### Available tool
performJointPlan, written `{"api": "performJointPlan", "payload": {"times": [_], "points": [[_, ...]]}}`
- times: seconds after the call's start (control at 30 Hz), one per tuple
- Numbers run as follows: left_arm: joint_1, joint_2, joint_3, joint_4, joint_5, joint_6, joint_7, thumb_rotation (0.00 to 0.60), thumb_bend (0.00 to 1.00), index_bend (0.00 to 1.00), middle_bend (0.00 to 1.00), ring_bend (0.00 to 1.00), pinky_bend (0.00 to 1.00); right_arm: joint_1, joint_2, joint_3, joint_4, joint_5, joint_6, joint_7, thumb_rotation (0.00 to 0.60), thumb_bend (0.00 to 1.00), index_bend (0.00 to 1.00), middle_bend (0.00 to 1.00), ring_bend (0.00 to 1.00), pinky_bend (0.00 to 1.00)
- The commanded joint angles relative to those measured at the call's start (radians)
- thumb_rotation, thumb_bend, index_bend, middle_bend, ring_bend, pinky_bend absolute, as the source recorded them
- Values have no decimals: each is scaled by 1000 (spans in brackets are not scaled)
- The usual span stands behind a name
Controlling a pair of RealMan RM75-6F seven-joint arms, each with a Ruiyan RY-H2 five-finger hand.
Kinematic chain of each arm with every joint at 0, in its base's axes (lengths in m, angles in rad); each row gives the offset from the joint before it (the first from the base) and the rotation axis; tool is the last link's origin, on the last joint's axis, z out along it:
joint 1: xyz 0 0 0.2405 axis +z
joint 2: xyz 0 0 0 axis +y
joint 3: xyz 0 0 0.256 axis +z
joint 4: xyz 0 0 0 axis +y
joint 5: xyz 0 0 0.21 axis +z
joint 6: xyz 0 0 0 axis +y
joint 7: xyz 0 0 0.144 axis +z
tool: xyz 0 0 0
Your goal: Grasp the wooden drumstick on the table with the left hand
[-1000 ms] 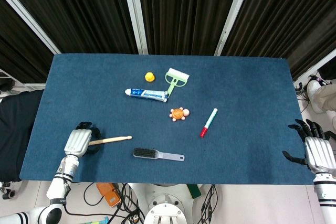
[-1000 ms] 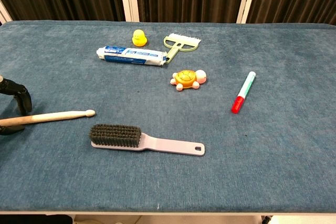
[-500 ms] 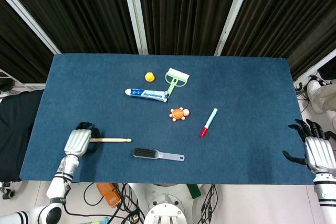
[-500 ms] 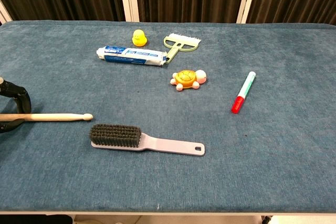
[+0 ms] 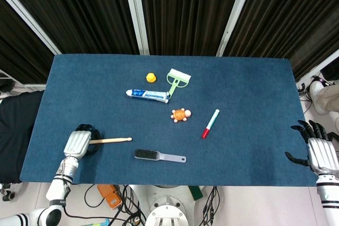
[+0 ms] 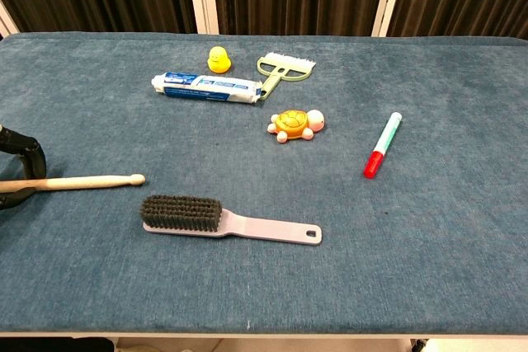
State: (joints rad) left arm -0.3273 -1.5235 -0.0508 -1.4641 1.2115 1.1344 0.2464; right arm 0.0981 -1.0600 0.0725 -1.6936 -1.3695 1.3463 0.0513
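The wooden drumstick (image 5: 112, 141) lies nearly level near the table's front left, its tip pointing right; the chest view shows the drumstick (image 6: 87, 181) running off the left edge. My left hand (image 5: 79, 142) grips its butt end, fingers curled round it; only dark fingers (image 6: 25, 152) of this hand show in the chest view. My right hand (image 5: 318, 149) hangs past the table's right front corner with fingers spread and nothing in it.
A grey brush (image 5: 158, 155) lies just right of the stick's tip. Farther back are a toothpaste tube (image 5: 146, 95), a yellow duck (image 5: 151, 77), a green brush (image 5: 176, 79), an orange turtle toy (image 5: 180, 114) and a red-and-white marker (image 5: 210, 123).
The drumstick's tip dipped toward the front edge half a second ago and has swung slightly back now. The left hand stays closed on the butt end. The right hand has not moved.
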Motion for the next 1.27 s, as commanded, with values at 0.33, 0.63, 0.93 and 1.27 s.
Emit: {"api": "performJointPlan", "payload": {"times": [0.33,0.63,0.93,1.27], "points": [[7,36,-3,-35,38,17,-66,600,505,545,534,219,176,0,1,0,-2,2,-1,2,600,292,309,175,58,0],[-5,144,-24,-133,102,20,-197,600,505,545,534,220,176,-2,2,2,-5,6,0,7,600,292,310,175,58,0],[-15,317,-80,-295,141,78,-199,600,505,545,534,226,184,-4,3,4,-7,9,3,6,600,291,310,175,58,0],[-35,455,-120,-443,130,96,-119,600,505,545,533,228,194,-5,5,4,-9,12,3,5,600,292,310,175,58,0]]}}
